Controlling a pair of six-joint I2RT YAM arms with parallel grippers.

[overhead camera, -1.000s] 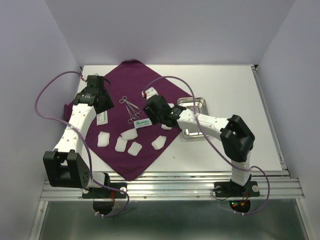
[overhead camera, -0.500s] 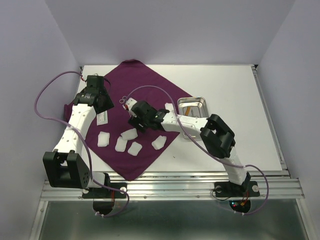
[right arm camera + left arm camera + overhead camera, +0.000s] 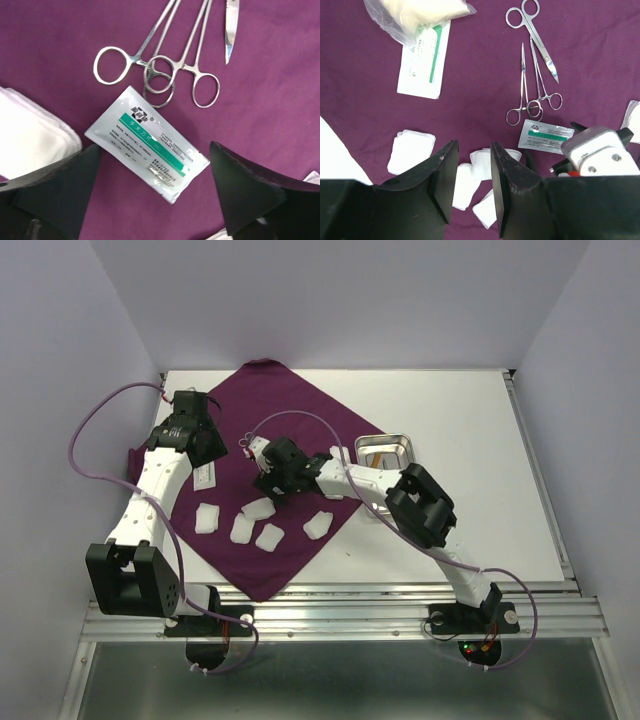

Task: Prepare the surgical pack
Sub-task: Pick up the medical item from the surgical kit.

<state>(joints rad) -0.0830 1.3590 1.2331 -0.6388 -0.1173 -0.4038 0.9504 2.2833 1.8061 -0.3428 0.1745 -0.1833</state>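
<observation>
The dark purple cloth [image 3: 290,400] lies spread as a diamond on the table. On it are scissors [image 3: 532,35], two forceps [image 3: 522,85], a small green-and-white sealed packet [image 3: 147,142] and several white gauze pads [image 3: 242,528]. The steel tray [image 3: 385,447] sits at the cloth's right corner, partly behind the right arm. My right gripper [image 3: 155,147] hovers low over the small packet, jaws wide open on either side of it. My left gripper [image 3: 472,150] hangs above the cloth's left part, partly open, nothing between its fingers.
A larger sealed packet [image 3: 422,62] and a clear plastic bag [image 3: 420,12] with pale contents lie at the cloth's left. White table [image 3: 470,420] shows to the right of the tray. Walls close in on three sides.
My right arm swung left from beside the tray to over the small packet, and its jaws opened wide. The left arm stayed still.
</observation>
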